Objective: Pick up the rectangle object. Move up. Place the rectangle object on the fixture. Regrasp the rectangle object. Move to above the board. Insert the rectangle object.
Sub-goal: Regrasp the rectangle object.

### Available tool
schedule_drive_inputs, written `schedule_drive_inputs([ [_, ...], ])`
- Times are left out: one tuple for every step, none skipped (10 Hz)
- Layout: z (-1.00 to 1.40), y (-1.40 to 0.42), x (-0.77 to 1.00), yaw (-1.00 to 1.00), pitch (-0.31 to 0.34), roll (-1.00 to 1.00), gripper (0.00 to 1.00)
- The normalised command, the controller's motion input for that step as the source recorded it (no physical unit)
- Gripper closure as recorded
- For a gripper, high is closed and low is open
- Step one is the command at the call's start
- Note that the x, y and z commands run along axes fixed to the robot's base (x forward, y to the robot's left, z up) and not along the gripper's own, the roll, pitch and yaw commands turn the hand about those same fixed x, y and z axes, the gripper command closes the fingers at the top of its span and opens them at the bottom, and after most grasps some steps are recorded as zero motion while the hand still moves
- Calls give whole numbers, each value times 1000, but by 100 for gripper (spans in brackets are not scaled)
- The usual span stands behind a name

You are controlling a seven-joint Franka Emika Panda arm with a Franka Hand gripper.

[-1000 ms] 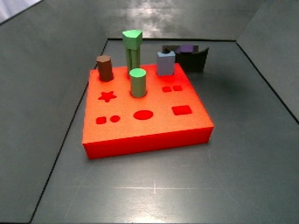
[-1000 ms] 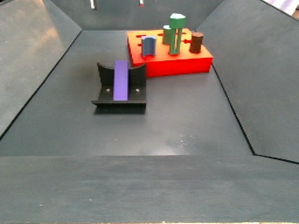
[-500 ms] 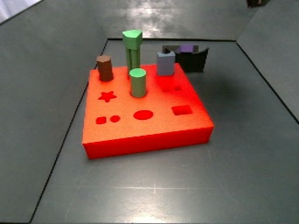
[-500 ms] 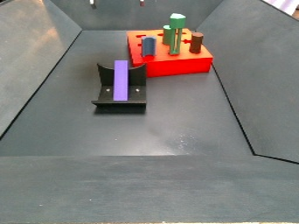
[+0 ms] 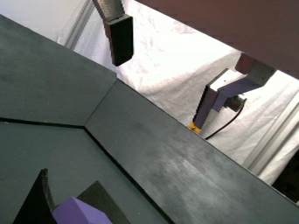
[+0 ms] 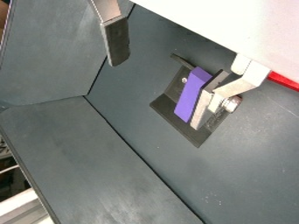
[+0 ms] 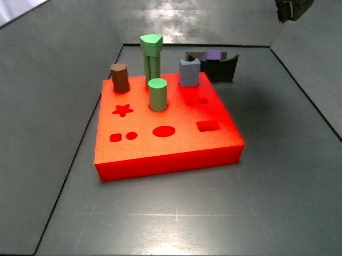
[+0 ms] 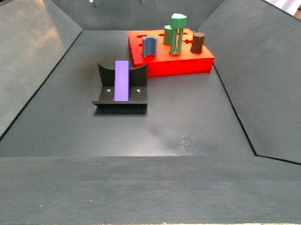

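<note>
The rectangle object, a slim purple block [image 8: 121, 80], lies tilted in the notch of the dark fixture [image 8: 119, 101], apart from the board. It shows in both wrist views [image 6: 191, 93] [image 5: 80, 213], and only its end [image 7: 199, 55] peeks out behind the light-blue peg in a side view. The red board [image 7: 181, 145] lies flat with darker shaped holes. My gripper [image 6: 166, 73] is open and empty, high above the fixture, with its fingers [image 6: 117, 42] wide apart. In a side view only its dark body [image 7: 294, 9] shows at the top right corner.
On the board stand two green pegs [image 7: 151, 58] [image 7: 158, 95], a brown peg [image 7: 120, 77] and a shorter light-blue peg [image 7: 191, 72]. Sloping dark walls [image 8: 41, 53] enclose the grey floor. The board's edge [image 6: 285, 80] shows red in a wrist view.
The gripper's body has come further into a side view at the top right corner. The purple block, the fixture and the board have not moved.
</note>
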Motion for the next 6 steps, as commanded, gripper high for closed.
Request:
schedule_drive_inputs([
  [-1000,73,33,207,4,145,0],
  [-1000,67,49,174,-48,125,0],
  [-1000,63,57,147,-85,105,0],
  [-1000,61,63,106,-124,80,0],
  [-1000,58,67,82,-134,75,0],
  [-1000,51,77,34,-135,76,0],
])
